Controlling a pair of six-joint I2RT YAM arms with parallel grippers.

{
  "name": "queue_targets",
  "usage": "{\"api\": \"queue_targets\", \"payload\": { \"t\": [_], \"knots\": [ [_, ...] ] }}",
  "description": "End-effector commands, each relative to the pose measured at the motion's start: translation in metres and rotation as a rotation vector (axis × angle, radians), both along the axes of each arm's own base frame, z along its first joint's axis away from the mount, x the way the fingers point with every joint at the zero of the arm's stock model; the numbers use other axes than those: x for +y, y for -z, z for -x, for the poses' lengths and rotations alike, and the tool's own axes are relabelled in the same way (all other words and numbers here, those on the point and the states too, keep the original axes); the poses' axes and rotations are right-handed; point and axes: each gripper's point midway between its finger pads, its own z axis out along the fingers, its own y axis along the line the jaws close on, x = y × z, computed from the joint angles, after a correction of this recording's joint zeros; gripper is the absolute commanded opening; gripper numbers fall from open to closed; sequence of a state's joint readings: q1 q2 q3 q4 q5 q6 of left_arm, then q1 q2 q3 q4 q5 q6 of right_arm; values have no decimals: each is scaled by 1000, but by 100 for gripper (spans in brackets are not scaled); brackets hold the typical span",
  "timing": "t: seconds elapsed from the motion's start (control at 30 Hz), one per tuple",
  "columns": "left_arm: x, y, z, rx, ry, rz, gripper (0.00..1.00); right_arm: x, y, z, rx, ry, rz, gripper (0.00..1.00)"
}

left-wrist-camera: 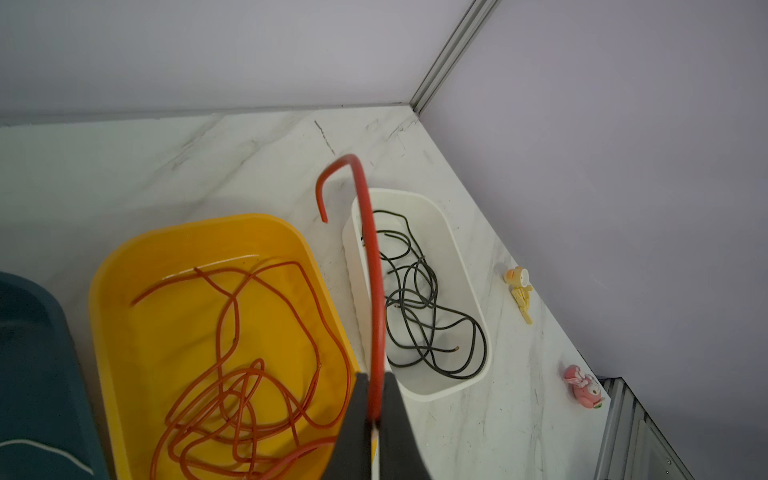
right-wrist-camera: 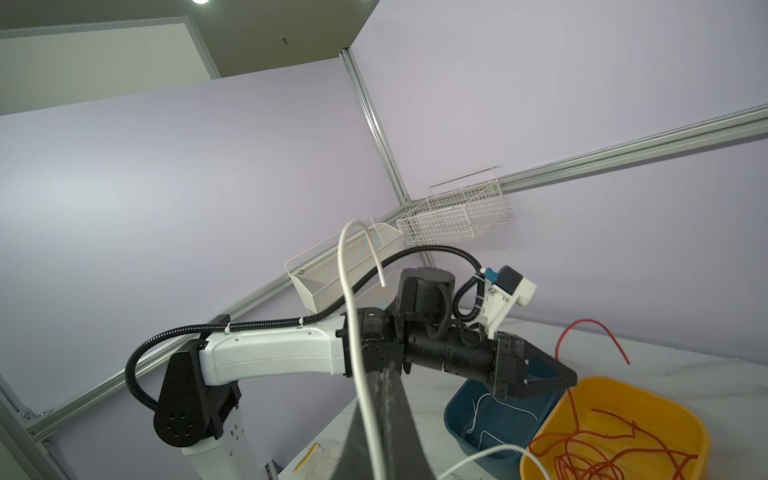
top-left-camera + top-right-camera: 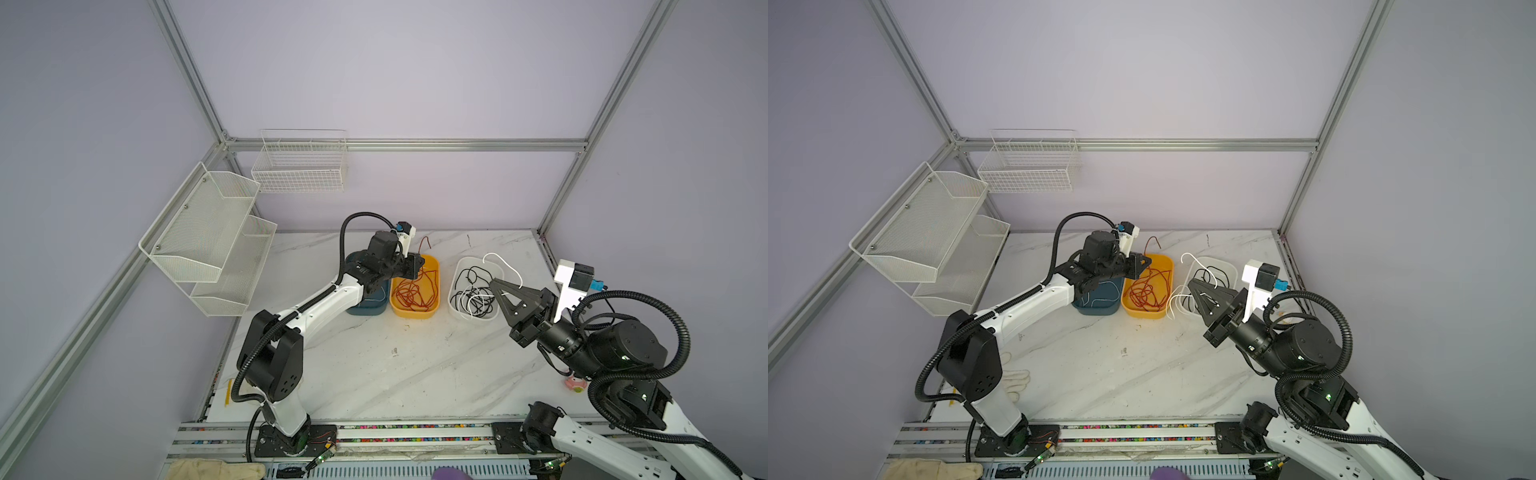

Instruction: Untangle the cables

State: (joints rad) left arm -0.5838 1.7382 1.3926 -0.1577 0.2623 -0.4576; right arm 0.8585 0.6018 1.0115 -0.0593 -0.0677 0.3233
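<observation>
Lilac walls and an aluminium frame close in a marble tabletop [image 3: 374, 374], with a wire basket [image 3: 299, 166] on the far wall and a mesh shelf [image 3: 208, 232] on the left wall. Three bins stand in a row on the far half: a blue bin [image 1: 33, 353] on the left, a yellow bin [image 1: 166, 249] in the middle and a white bin [image 1: 440, 232] on the right. The left tool [image 1: 375, 380] hangs over the yellow bin's far right side, its fingers pressed together on a red cable [image 1: 376, 291] that rises from the grip and hooks over at the top; in the left wrist view this cable crosses in front of the white bin. More red-orange strands [image 1: 232, 332] lie looped inside the yellow bin. The left arm's wrist hides much of the blue bin in both top views, and a thin white strand [image 2: 478, 411] lies in that bin. The right tool [image 3: 492, 283] is raised over the white bin's near right part and covers some of it, clamped on a white cable [image 2: 349, 316] that arches above the grip. Black cables [image 1: 415, 307] lie tangled in the white bin. A yellow toy [image 1: 519, 286] and a pink toy [image 1: 582, 386] sit by the tabletop's right edge, and a pale glove [image 3: 1013, 378] lies near the left arm's base.
</observation>
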Motion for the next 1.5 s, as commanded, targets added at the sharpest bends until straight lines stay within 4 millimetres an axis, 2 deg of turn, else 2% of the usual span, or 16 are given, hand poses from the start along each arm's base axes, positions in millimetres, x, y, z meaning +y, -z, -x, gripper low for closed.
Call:
{"api": "queue_targets", "payload": {
  "t": [0.0,0.17,0.4,0.53,0.63,0.77,0.8,0.83,0.87,1.0,1.1,1.23,1.37,1.47],
  "knots": [
    [-1,32,7,68,-1,-2,0,-1,-17,5,-47,-5,6,0],
    [0,73,8,157,-4,-57,0,4,-22,3,-59,-15,10,0],
    [-3,92,3,235,2,-129,0,9,-19,1,-53,-22,17,0],
    [4,87,1,227,-25,-158,15,8,-22,0,-53,-16,16,0],
    [8,79,-1,215,-38,-179,38,9,-21,-1,-51,-16,19,0],
    [13,54,-6,169,-46,-202,61,14,-18,-3,-44,-26,27,0],
    [15,43,-8,145,-50,-206,66,15,-19,-3,-44,-29,24,0],
    [16,34,-10,126,-55,-211,77,16,-19,-4,-43,-29,26,0],
    [18,23,-12,105,-62,-220,81,16,-18,-5,-41,-28,26,0],
    [28,-21,-21,23,-87,-233,85,21,-15,-10,-30,-26,34,0],
    [43,-50,-25,-34,-130,-219,83,25,-12,-12,-23,-29,41,0],
    [67,-77,-26,-70,-186,-195,92,33,-6,-17,-7,-37,49,0],
    [112,-107,-13,-130,-299,-169,100,60,15,-32,35,-83,77,0],
    [154,-125,11,-189,-398,-137,100,89,26,-45,42,-132,90,0]
  ]
}}
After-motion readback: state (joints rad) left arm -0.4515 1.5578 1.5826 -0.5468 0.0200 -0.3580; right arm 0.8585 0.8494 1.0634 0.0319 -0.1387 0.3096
